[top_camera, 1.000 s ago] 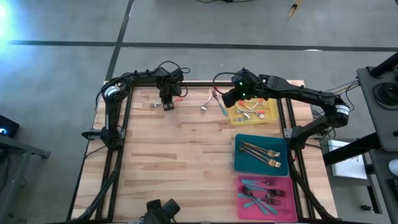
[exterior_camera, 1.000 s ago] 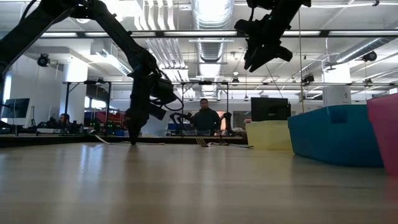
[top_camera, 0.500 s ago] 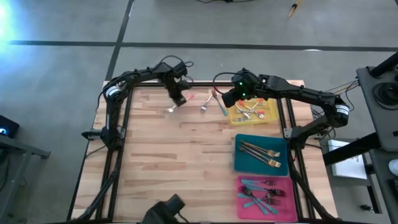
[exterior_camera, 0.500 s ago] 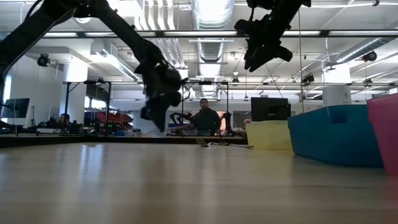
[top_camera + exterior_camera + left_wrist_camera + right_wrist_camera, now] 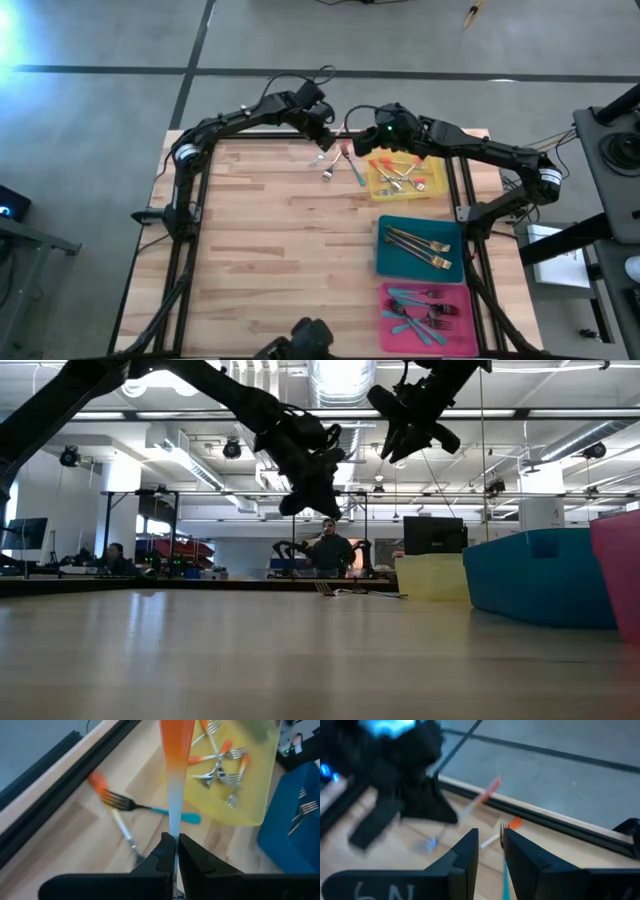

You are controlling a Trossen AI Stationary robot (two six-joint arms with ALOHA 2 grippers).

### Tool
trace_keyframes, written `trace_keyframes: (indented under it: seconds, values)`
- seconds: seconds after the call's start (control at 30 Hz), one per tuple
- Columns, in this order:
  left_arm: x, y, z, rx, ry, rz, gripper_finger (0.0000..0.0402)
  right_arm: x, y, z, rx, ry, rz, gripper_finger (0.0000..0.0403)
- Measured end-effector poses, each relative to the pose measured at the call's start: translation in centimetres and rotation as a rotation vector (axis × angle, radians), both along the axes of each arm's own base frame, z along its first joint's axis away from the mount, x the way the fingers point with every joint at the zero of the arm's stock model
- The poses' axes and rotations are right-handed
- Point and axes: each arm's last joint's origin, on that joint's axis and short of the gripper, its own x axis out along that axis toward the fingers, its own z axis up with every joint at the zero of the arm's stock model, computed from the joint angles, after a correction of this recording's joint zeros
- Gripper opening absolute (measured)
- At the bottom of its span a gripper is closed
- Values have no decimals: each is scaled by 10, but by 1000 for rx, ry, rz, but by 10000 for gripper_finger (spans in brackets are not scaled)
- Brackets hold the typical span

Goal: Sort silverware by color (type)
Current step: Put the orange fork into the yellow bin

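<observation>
My left gripper (image 5: 323, 136) hangs above the table's far edge, shut on an orange-handled utensil (image 5: 175, 750). In the left wrist view two loose forks lie on the wood below it, one orange-handled (image 5: 112, 815) and one teal-handled (image 5: 165, 811). My right gripper (image 5: 371, 146) hovers close by to the right, between those forks and the yellow tray (image 5: 432, 192). Its fingers (image 5: 470, 851) stand slightly apart and hold nothing. Several orange-handled forks (image 5: 220, 762) lie in the yellow tray. My left gripper pinches the utensil's slim silver stem (image 5: 173, 822) between its two fingers. The utensil lies crosswise to the fingers, orange handle (image 5: 489, 790) toward the far edge. It is lifted clear of the table and slants down toward the left.
The teal tray (image 5: 388, 262) holds gold forks, and the pink tray (image 5: 462, 340) nearest the front holds teal-handled ones. Both sit along the table's right side. The black frame rail (image 5: 60, 785) runs along the far edge. A person (image 5: 330, 550) sits beyond the table.
My left gripper has risen from the wood near the far-left corner, carrying the orange-handled utensil clear of the table. It has swung right along the far edge toward my right gripper and tipped toward level. My right gripper has shifted slightly toward the far edge.
</observation>
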Motion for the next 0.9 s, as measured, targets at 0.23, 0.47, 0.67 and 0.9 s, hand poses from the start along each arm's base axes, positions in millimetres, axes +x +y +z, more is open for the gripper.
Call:
trace_keyframes:
  seconds: [0.23, 0.47, 0.67, 0.9]
  values:
    - [18, -13, 7, 9, -73, 12, 0, -3, -18, -2, 36, -71, -99, 123]
    - [30, -24, 10, 16, -126, 14, 0, 4, -30, -16, 151, -143, -228, 164]
    - [32, -24, 6, 10, -114, 18, 0, 9, -34, -17, 159, -206, -253, 173]
    - [35, -30, 6, 10, -115, 5, 0, 8, -37, -16, 147, -220, -264, 171]
